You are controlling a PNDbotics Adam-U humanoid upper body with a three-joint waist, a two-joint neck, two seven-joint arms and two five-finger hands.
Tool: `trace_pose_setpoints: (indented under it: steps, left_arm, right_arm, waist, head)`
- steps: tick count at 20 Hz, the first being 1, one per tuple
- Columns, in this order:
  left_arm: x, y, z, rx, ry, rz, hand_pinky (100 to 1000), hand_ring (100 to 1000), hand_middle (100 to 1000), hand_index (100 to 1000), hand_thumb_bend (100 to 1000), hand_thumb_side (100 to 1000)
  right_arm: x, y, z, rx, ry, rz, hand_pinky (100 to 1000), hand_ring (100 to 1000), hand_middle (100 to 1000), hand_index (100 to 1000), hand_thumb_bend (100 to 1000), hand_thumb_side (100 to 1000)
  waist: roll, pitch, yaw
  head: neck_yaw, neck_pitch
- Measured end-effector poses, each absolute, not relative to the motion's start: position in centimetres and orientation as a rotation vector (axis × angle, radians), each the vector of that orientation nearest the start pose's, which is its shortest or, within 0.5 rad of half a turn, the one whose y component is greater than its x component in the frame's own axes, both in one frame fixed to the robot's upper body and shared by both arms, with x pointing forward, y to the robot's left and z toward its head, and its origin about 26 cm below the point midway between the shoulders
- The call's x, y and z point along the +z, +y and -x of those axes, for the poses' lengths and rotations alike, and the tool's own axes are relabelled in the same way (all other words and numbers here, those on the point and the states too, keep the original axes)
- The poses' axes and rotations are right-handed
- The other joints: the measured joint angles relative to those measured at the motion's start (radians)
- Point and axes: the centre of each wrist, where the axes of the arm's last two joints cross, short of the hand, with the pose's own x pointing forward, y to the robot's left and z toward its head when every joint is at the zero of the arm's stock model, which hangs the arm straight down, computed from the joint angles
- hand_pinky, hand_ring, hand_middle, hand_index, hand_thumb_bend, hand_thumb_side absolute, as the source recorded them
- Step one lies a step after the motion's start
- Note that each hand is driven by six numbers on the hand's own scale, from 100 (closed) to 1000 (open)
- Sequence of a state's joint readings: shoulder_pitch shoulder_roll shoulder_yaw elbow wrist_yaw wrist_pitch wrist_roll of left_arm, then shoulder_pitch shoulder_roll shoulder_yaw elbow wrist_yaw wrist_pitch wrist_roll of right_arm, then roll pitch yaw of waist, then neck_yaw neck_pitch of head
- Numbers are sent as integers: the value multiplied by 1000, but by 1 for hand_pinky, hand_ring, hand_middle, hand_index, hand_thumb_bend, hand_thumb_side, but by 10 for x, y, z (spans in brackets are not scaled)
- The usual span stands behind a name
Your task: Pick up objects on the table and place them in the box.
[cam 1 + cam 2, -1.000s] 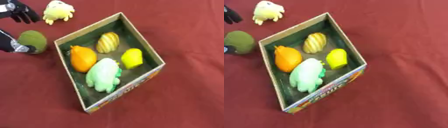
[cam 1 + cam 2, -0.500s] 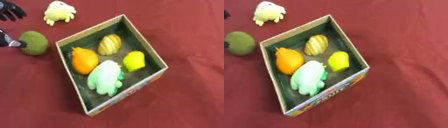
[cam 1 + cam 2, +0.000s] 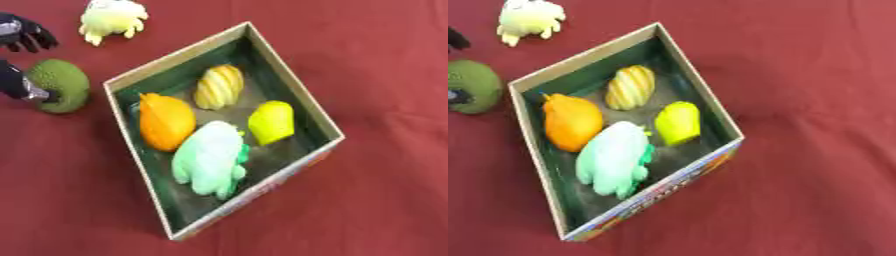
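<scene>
— Red cloth covers the surface (image 3: 376, 60); what do we have on it?

— We see an open cardboard box with a dark green inside (image 3: 297, 95), holding a striped yellow oval toy (image 3: 219, 86), an orange pear-shaped toy (image 3: 165, 121), a yellow-green lump (image 3: 271, 122) and a pale green soft toy (image 3: 210, 158).

— And outside the box?

— A round dark green bumpy ball (image 3: 59, 85) lies left of the box, touching our left robot hand (image 3: 19, 84) at the view's left edge. Those fingers do not curl round it. A pale yellow plush creature (image 3: 111, 18) sits farther back, near the top edge.
</scene>
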State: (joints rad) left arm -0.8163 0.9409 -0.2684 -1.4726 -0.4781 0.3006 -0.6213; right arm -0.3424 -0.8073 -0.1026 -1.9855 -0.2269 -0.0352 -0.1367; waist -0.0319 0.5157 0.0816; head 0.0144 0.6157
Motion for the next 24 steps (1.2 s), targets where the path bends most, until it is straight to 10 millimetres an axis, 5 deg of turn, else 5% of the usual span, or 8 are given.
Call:
trace_pose_setpoints:
  steps: [9, 24]
  left_arm:
    - [325, 329, -379, -1341, -1262, -993, 759, 676, 599, 664, 279, 100]
    - [375, 263, -318, -1515, -1600, -1002, 752, 670, 612, 662, 241, 100]
  right_arm:
    - [284, -337, -289, 465, -2360, 448, 853, 775, 674, 799, 100, 779]
    - [282, -339, -288, 460, -2355, 414, 852, 773, 674, 792, 100, 758]
  waist:
    - [7, 3, 0]
    - [37, -70, 8]
  head:
    - [-9, 1]
    - [-36, 21]
